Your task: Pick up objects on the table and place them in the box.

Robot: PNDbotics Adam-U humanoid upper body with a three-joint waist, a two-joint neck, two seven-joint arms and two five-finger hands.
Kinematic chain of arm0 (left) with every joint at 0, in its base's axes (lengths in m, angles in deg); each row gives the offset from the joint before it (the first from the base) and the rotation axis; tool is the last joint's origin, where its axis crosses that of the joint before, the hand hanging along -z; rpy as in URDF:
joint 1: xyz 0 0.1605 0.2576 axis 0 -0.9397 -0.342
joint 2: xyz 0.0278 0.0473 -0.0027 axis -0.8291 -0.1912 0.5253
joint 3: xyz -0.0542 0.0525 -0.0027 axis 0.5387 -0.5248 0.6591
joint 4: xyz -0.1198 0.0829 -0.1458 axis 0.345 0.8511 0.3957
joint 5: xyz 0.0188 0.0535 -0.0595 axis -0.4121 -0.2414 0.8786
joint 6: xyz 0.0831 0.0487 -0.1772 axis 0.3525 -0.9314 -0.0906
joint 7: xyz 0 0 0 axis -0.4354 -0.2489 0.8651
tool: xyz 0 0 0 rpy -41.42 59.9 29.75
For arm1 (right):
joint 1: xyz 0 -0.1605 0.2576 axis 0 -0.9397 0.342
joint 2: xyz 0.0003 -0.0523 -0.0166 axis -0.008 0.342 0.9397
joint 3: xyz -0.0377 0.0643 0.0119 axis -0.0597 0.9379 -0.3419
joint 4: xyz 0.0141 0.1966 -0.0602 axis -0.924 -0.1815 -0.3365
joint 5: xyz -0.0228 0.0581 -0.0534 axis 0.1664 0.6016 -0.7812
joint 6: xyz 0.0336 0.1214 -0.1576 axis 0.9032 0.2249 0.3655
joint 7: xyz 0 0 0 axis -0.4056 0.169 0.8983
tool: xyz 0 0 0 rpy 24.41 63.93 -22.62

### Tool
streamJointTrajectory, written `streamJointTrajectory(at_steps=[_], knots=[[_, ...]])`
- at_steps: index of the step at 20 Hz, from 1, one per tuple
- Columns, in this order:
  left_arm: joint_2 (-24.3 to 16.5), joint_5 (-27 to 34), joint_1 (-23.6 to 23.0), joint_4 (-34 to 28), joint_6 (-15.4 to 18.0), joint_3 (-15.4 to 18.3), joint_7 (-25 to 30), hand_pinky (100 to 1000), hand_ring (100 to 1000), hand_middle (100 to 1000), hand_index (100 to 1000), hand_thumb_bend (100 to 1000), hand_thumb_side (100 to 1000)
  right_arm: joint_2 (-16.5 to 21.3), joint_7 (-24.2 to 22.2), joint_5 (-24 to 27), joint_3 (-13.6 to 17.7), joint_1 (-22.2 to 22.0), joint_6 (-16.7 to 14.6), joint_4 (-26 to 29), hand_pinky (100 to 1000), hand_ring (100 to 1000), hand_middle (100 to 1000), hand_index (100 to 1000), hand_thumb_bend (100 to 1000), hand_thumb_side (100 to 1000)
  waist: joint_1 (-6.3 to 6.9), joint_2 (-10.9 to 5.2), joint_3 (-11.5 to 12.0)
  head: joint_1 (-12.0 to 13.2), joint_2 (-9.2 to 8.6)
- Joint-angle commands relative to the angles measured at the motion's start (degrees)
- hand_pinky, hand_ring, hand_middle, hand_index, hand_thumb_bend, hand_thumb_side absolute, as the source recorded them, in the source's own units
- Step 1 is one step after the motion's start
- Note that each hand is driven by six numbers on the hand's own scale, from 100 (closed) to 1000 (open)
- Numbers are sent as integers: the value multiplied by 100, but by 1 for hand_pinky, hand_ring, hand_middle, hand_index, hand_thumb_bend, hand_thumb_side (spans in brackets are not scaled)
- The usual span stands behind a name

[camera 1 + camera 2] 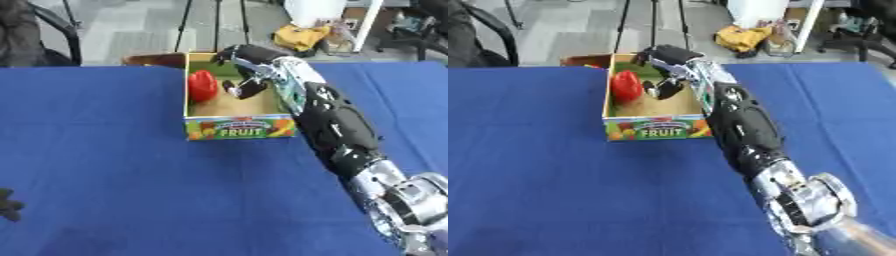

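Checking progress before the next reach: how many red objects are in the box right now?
1: a red object lies at the left side of the box. The right hand hangs over the box and may hide others.

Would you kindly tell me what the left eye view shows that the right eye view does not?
Only the left eye view shows the left hand, a dark shape at the lower left edge. Only the right eye view shows more of the right arm's silver joint near the bottom. Both share the right hand over the fruit box, a red object inside, on the blue table.
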Motion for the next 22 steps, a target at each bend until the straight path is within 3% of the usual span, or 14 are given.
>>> streamJointTrajectory(at_steps=[1,6,11,15,22], knots=[[-38,24,75,-134,2,7,20,556,340,367,534,839,888,71,166,-146,60,95,8,-17,100,334,786,926,100,136,30,-77,-2,-31,-79],[-35,22,62,-131,-4,11,24,556,339,367,534,839,888,76,233,-158,52,61,-24,-35,116,373,790,931,100,151,52,-101,-44,-30,-87],[-31,20,51,-130,-3,20,18,556,340,367,534,840,887,94,264,-127,20,21,-81,29,339,521,812,946,100,171,61,-136,-108,3,-75],[-27,13,30,-121,3,33,7,557,340,367,534,840,887,150,282,-26,-52,1,-206,209,420,596,827,953,100,164,50,-163,-177,27,-75],[-23,-4,-37,-92,24,73,-33,557,341,366,533,840,888,431,293,432,-283,-143,-603,855,437,603,826,952,100,145,18,-202,-350,138,-27]])
